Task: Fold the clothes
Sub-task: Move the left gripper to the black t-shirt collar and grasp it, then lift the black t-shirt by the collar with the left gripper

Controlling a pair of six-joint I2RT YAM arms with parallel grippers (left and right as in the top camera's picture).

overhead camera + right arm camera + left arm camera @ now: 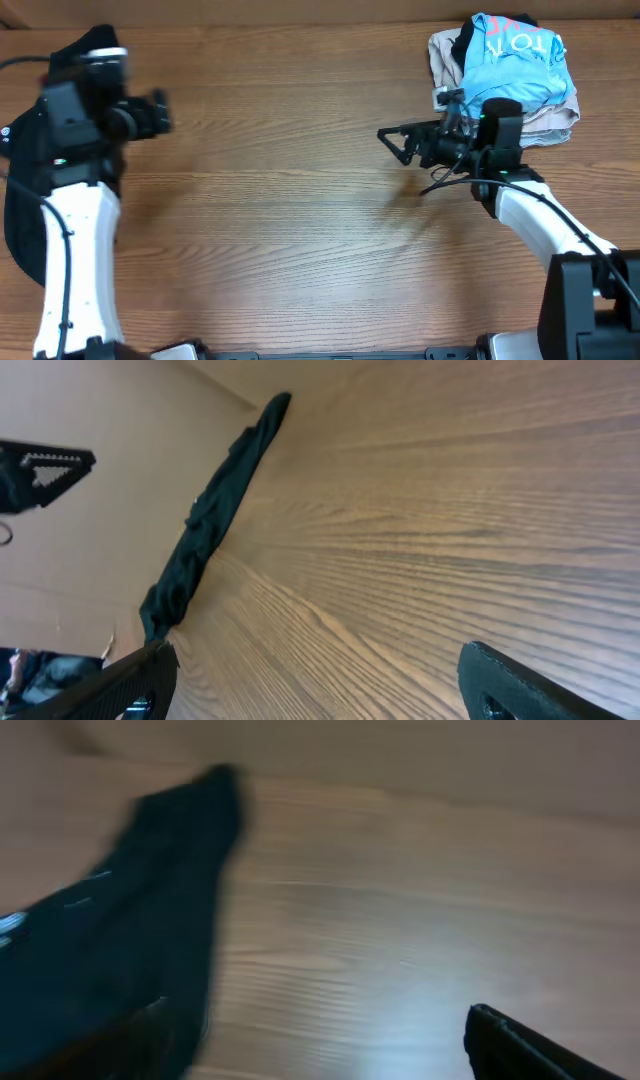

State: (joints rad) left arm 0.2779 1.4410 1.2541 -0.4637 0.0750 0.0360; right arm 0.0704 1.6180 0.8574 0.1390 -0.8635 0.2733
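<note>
- The clothes lie bunched along the left edge of the bench, seemingly spilling over it. The left wrist view shows them as a blurred dark heap, and the right wrist view as a thin dark strip.
- Nothing is spread yet, so I judge the step in hand to be fetching the garment.
- The left gripper hovers near the far left corner with its fingers apart and nothing visibly pinched.
- The right gripper is also spread wide and empty, well apart from the cloth.
- Next, a firm pinch on the fabric should drag it to the bench's middle and flatten it.
- The wooden bench carries a light blue shirt on beige garments at the far right corner.
</note>
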